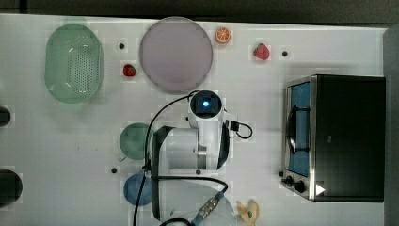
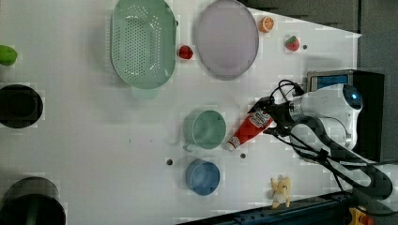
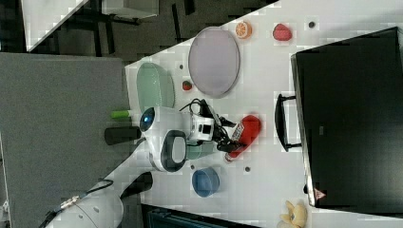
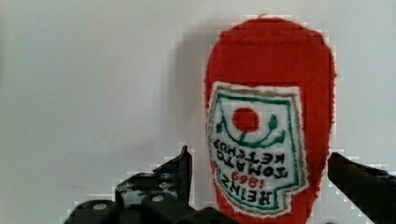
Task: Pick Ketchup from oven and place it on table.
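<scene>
Ketchup (image 2: 248, 129) lies flat, cap toward the left view's lower left.

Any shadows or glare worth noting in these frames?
Wrist view: the Ketchup casts a soft grey shadow on the table beside it. Top view: even lighting, with the oven top uniformly dark. Left view: a faint shadow falls across the far table corner.

Hand (image 4: 259, 186) low, fingers (image 4: 163, 179) apart
</scene>
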Robot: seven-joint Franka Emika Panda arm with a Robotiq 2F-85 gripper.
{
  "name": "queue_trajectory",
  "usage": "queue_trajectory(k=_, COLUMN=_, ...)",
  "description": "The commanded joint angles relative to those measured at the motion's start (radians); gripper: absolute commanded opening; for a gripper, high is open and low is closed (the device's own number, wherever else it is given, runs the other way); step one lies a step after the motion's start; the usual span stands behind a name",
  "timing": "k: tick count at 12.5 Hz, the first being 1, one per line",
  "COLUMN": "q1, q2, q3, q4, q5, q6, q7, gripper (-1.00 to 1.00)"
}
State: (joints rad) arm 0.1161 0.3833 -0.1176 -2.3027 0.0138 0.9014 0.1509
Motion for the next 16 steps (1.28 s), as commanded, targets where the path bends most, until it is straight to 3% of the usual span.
queue_trajectory(k=1, q1=0.004, q2=-0.116, q3=-0.002, q4=0.042, q5=0.019, q6=0.034, q7=0.032, gripper=1.0)
queue_trajectory(k=5, q1=0.003, q2=-0.332, q3=-0.009, q4=0.128, q5=0.019, q6=-0.171, q7=0.032, gripper=1.0)
queue_trajectory(k=9, q1=0.004, q2=-0.504, q3=-0.006, q4=0.346, q5=0.018, q6=-0.537, q7=0.032, gripper=1.0)
queue_trajectory(k=13, q1=0.003, q2=-0.541, q3=-0.009, q4=0.536, q5=0.015, q6=-0.874, q7=0.032, gripper=1.0)
queue_trajectory(k=16, q1=0.002, q2=-0.542, q3=-0.014, q4=0.572, q5=0.014, q6=-0.943, q7=0.032, gripper=1.0)
